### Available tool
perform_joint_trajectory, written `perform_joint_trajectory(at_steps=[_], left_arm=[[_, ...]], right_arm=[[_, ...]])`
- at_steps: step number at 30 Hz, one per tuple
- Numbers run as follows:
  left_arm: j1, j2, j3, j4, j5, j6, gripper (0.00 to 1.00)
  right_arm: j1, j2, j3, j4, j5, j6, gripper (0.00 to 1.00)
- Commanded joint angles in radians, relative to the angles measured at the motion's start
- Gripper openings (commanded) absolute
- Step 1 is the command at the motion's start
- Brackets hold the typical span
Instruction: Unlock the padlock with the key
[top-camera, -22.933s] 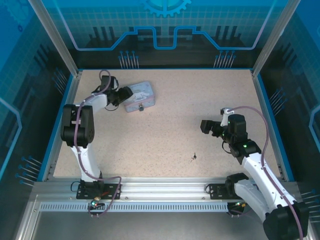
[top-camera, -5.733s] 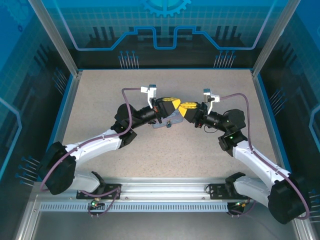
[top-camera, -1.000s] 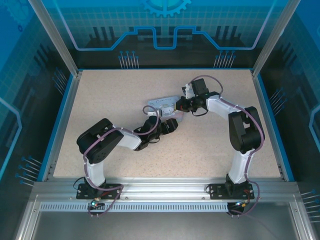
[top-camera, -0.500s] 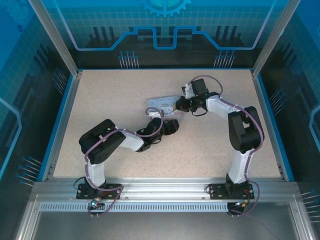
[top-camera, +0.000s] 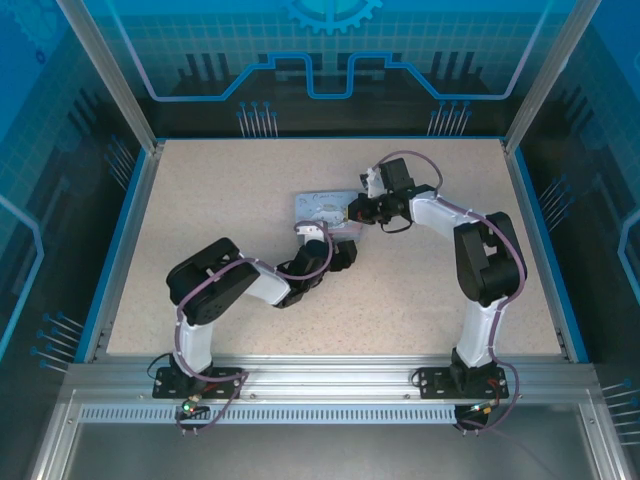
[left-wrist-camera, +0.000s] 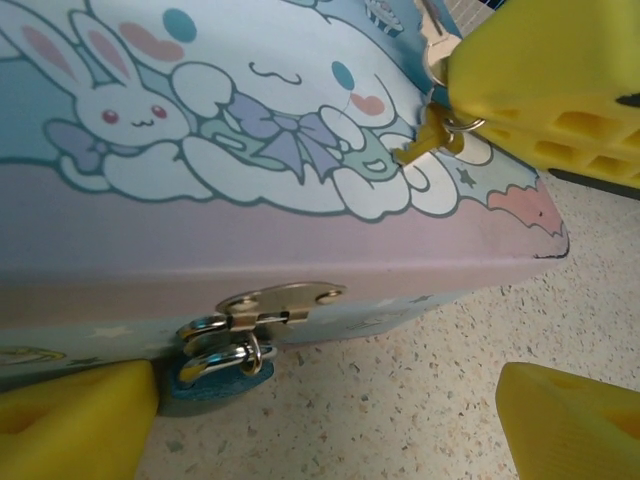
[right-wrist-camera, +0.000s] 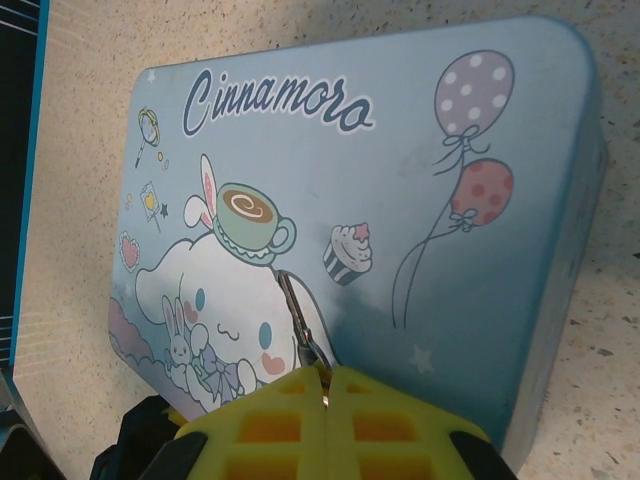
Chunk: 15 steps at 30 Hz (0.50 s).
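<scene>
The padlock (left-wrist-camera: 215, 372) hung from the hasp (left-wrist-camera: 280, 300) on the front wall of the pale blue tin (left-wrist-camera: 300, 120). Its shackle passed through the hasp loop. Its teal body sat low near the speckled table (left-wrist-camera: 400, 400), just beside one yellow finger (left-wrist-camera: 75, 420) of the left gripper (left-wrist-camera: 320, 425).

Left gripper: jaws spread wide, one finger toward either end of the tin's front wall, grasping nothing.

The key (left-wrist-camera: 428, 146), brass-coloured, was held over the cartoon lid near its right corner. It was pinched together with its ring (left-wrist-camera: 462, 122) by the yellow pads of the right gripper (right-wrist-camera: 325, 385), well apart from the padlock.

Right gripper: jaws clenched on the key. In the right wrist view a thin metal strip projected from between them across the lid.

In the top view the tin lay flat on the table, somewhat toward the far side. The right gripper was at its right edge and the left gripper at its near side.
</scene>
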<state>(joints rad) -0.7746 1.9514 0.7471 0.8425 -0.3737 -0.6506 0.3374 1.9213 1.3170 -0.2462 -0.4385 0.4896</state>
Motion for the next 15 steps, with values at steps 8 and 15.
perform_joint_trajectory(at_steps=[8, 15], left_arm=[[-0.002, 0.000, -0.011, 0.127, 0.093, 0.017, 0.74], [0.000, -0.014, -0.015, 0.129, 0.073, -0.015, 0.63]], right_arm=[[0.018, 0.050, 0.013, -0.053, 0.007, -0.004, 0.00], [0.020, 0.050, 0.012, -0.051, 0.006, -0.004, 0.00]])
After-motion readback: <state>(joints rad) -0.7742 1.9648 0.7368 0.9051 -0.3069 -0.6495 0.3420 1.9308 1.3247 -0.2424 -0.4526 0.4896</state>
